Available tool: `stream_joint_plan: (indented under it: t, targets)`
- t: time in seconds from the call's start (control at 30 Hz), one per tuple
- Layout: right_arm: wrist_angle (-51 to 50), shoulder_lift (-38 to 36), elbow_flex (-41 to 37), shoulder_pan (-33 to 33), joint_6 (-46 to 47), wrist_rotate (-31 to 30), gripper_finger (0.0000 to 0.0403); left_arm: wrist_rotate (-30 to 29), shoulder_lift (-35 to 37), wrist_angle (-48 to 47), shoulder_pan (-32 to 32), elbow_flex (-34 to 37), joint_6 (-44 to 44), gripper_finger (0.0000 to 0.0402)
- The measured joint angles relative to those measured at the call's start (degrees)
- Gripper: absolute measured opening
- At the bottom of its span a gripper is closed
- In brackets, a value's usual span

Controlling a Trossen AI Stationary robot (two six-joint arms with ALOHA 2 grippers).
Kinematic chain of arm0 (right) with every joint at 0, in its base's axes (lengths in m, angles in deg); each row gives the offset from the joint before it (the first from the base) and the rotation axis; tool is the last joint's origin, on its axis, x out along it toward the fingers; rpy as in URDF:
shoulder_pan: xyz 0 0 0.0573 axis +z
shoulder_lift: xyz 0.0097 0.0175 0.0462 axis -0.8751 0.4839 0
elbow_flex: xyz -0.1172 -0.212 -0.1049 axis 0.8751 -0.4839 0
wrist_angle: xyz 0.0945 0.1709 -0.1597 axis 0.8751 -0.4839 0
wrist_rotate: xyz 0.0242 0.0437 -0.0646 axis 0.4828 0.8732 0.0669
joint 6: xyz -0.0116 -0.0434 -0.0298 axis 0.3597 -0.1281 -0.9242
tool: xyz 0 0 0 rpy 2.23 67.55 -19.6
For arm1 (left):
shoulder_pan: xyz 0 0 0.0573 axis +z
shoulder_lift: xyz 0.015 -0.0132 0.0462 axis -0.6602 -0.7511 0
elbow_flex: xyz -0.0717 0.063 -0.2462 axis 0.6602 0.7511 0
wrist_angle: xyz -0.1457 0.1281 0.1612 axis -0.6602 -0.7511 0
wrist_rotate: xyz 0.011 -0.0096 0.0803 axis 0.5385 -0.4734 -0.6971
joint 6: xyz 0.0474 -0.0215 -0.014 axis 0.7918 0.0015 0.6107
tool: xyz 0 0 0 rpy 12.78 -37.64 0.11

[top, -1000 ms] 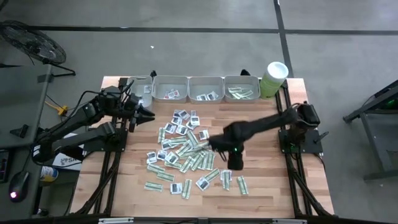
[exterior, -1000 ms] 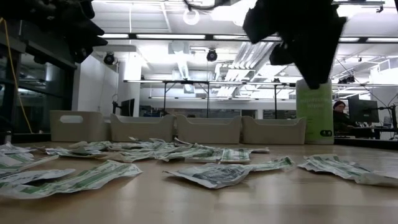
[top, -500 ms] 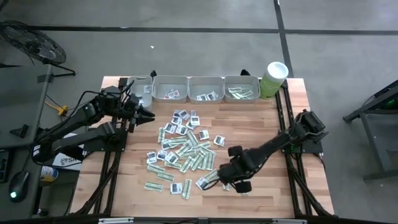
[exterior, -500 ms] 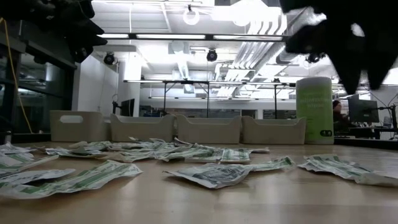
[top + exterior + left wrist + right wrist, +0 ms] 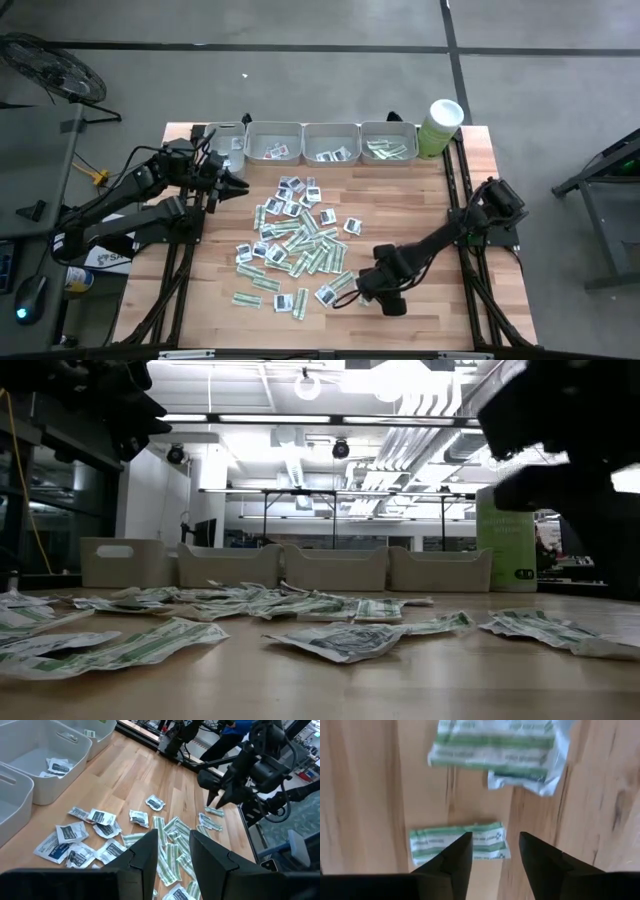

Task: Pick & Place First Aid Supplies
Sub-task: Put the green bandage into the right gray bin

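Observation:
Many small flat sachets (image 5: 295, 235), green-white strips and squarish white ones, lie scattered on the wooden table's middle (image 5: 340, 640). My right gripper (image 5: 382, 290) hangs open near the table's near right part, pointing down. Its fingers (image 5: 452, 857) stand over one green-white strip (image 5: 457, 847) that lies flat on the wood; I see no touch. Two more sachets (image 5: 497, 745) lie beyond it. My left gripper (image 5: 235, 183) waits open above the table's far left, nothing between its fingers (image 5: 147, 852).
Several grey trays (image 5: 331, 142) line the far edge, some with sachets inside. A pale green tub with a white lid (image 5: 440, 125) stands at the far right corner. Bare wood (image 5: 440, 240) lies to the right of the pile.
My right gripper has swung from over the pile's right side toward the table's near edge and has come down over the strips at the near right. The sachets and my left arm have kept still.

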Motion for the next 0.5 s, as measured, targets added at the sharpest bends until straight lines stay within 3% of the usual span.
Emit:
stream_joint_plan:
  t: [0.17, 0.5]
  targets:
    - [0.6, 0.0, -2.9, 1.0, 0.0, 0.0, 0.0169, 0.0, 0.0, -1.4, 0.0, 0.0, 0.0, 0.0112]
    - [7.5, -0.4, -8.9, 1.9, 2.1, -1.6, 0.0155, -1.2, 0.0, -1.5, 0.0, 0.0, 0.0, 0.0112]
